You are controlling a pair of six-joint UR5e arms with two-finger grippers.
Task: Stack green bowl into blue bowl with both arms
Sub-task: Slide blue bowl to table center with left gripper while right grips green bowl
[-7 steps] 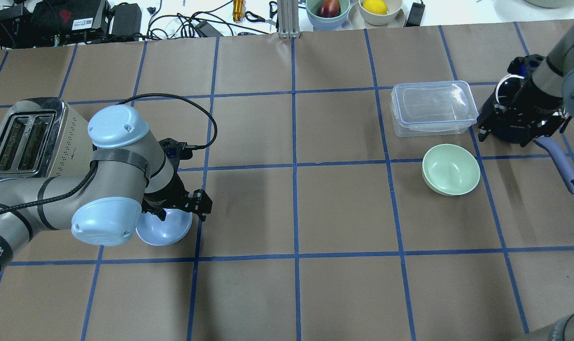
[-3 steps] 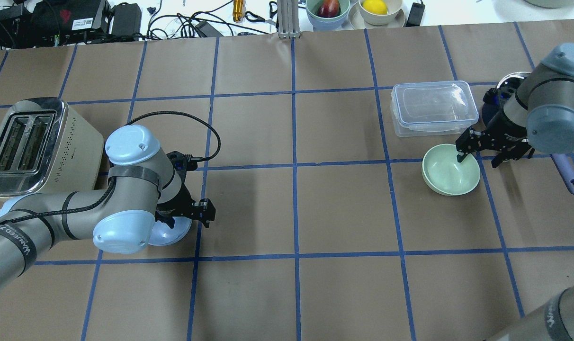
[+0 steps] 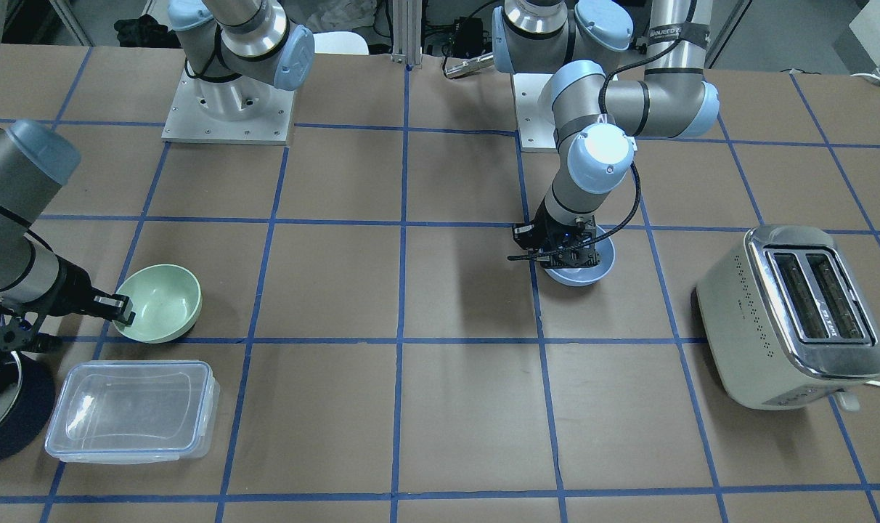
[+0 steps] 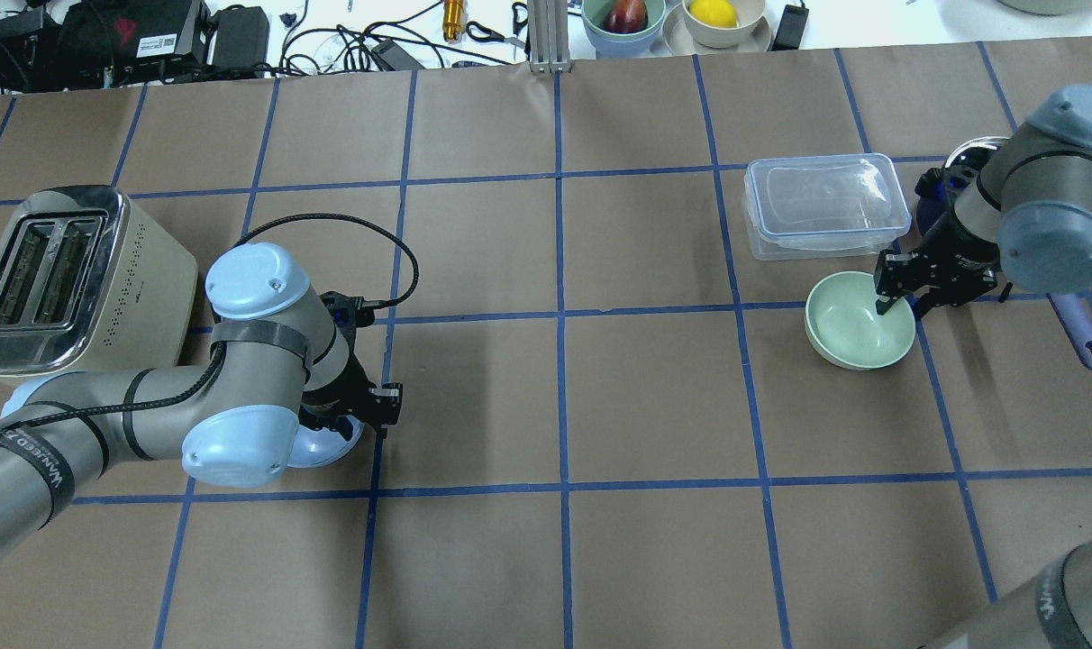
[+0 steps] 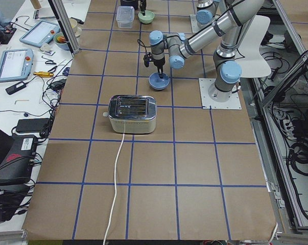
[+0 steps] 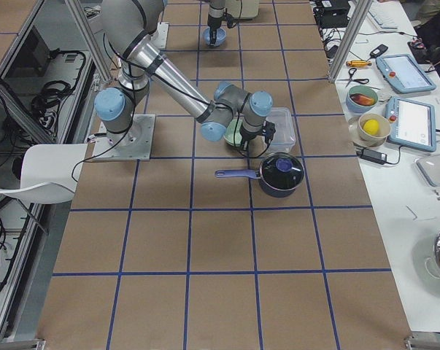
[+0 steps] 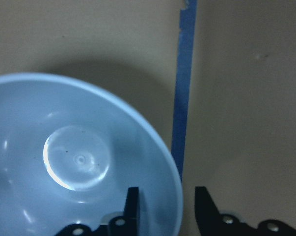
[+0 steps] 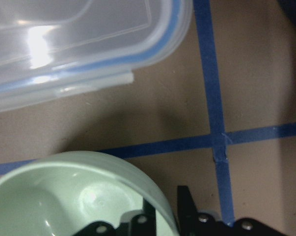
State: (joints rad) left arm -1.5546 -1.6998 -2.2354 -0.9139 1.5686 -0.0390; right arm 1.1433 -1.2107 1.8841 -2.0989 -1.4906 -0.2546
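Note:
The blue bowl (image 4: 332, 445) sits at the table's left, partly under my left arm. My left gripper (image 4: 352, 424) is low over its right rim, closing. In the left wrist view one finger (image 7: 133, 209) is inside the bowl (image 7: 74, 162) and the other is outside, with the rim between them. The green bowl (image 4: 854, 329) stands upright at the right. My right gripper (image 4: 902, 308) is at its far right rim. In the right wrist view the jaws (image 8: 166, 216) stand narrow, closing on the bowl's rim (image 8: 64, 196).
A toaster (image 4: 50, 279) stands left of the blue bowl. A clear lidded container (image 4: 825, 203) lies just behind the green bowl. A dark saucepan with a purple handle (image 4: 1078, 329) is right of it. Fruit bowls (image 4: 623, 18) and cables lie past the far edge.
My right arm swung from above the saucepan down to the green bowl, and its jaws narrowed onto the rim. My left gripper sank lower over the blue bowl's rim.

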